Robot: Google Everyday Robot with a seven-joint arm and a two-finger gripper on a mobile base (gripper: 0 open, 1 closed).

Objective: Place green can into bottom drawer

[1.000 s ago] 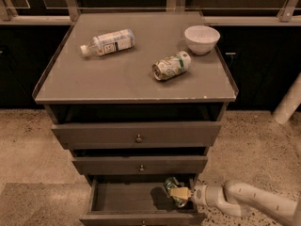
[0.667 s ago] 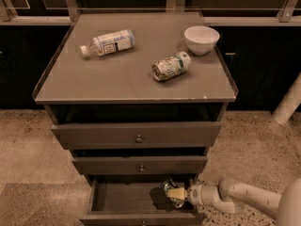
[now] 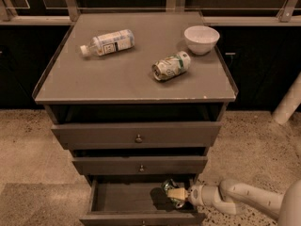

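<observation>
Lower right of frame: pale arm reaches in from the right edge. End effector sits inside the pulled-out, deep grey-brown bottom drawer, at its right end, pinching the small shiny dark-green dented metal can. Can sits above the drawer floor; contact with the floor cannot be told. The two shallower drawers above are closed. On the grey table: clear plastic bottle on its side upper left, whitish green-striped can lying at centre, white bowl upper right.
</observation>
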